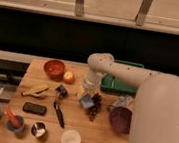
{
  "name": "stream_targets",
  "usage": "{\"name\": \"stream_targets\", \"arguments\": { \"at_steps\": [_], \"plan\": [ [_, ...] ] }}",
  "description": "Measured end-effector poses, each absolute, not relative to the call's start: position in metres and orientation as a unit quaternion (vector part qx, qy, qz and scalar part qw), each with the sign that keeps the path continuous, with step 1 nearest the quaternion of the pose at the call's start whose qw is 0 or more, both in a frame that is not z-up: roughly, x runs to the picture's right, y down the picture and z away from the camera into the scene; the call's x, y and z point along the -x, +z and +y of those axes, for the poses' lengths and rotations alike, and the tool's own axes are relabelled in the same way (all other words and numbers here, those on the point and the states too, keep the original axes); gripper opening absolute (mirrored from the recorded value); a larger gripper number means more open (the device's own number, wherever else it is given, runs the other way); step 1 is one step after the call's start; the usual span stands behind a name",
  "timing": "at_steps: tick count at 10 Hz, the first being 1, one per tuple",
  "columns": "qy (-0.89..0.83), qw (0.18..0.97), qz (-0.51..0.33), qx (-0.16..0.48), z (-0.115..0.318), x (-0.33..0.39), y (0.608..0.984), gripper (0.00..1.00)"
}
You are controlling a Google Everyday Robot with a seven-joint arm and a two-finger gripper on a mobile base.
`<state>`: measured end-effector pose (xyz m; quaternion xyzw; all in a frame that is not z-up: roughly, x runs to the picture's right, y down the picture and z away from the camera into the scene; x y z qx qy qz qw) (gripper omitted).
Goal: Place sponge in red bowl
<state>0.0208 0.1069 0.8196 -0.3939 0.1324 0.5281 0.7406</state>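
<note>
A small light blue-grey block, part of my gripper, is just left of a bunch of dark grapes (95, 107). My gripper (86, 91) hangs from the white arm above the table beside the grapes. The red bowl (54, 68) stands at the table's back left, about two bowl widths left of the gripper. It looks empty. An apple (69, 76) sits between the bowl and the gripper.
A purple bowl (120, 119) stands right of the grapes and a green tray (120, 84) behind. A banana (34, 89), black slab (34, 109), black tool (59, 113), white cup (70, 139), metal cup (38, 128) and blue cup (14, 122) fill the left and front.
</note>
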Motion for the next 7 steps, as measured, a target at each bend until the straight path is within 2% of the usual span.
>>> {"name": "stream_targets", "arguments": {
  "at_steps": [4, 7],
  "plan": [
    [0.543, 0.761, 0.116, 0.335, 0.026, -0.035, 0.807, 0.0],
    [0.532, 0.786, 0.087, 0.302, -0.033, -0.006, 0.809, 0.0]
  ]
}}
